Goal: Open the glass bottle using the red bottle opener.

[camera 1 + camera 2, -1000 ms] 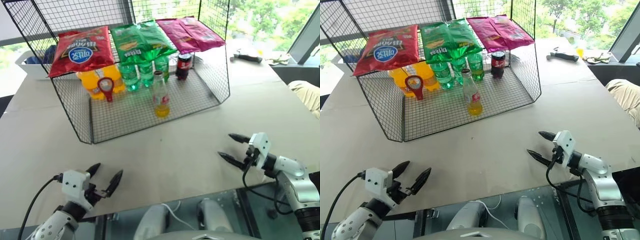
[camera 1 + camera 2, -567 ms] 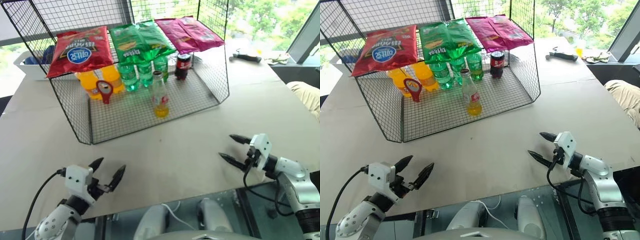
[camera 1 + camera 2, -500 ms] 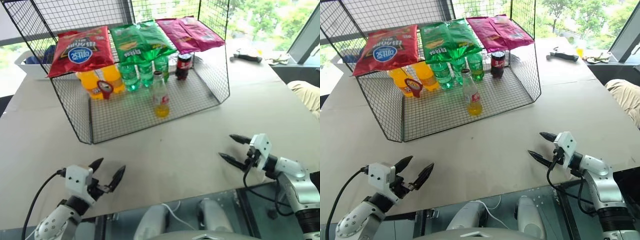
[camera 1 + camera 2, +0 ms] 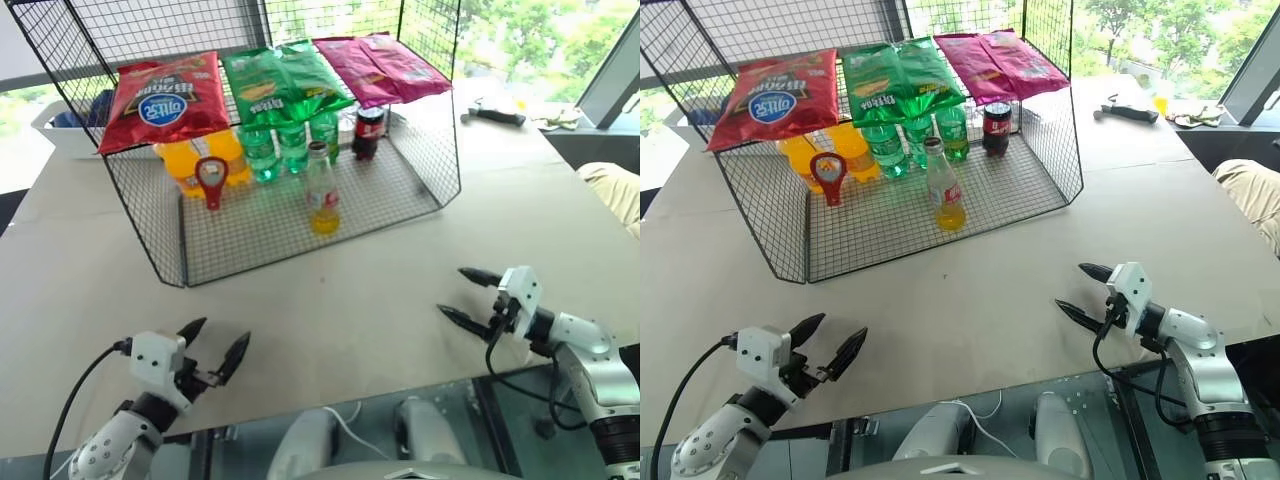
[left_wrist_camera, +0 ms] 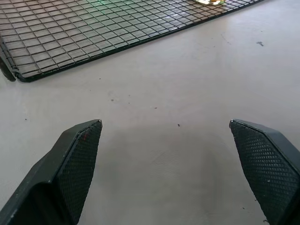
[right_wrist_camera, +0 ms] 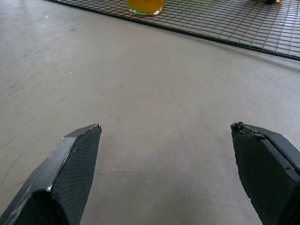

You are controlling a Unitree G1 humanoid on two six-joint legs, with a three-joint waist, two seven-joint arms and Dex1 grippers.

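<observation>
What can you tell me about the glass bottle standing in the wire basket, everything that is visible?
The glass bottle is slim and of clear glass, with a long narrow neck and a small red label on its middle. Yellow-orange liquid fills only its lower part. It stands upright on the mesh floor of the wire basket, in front of the green bottles and apart from them. A cap seems to be on its top. Nothing else touches it.
</observation>
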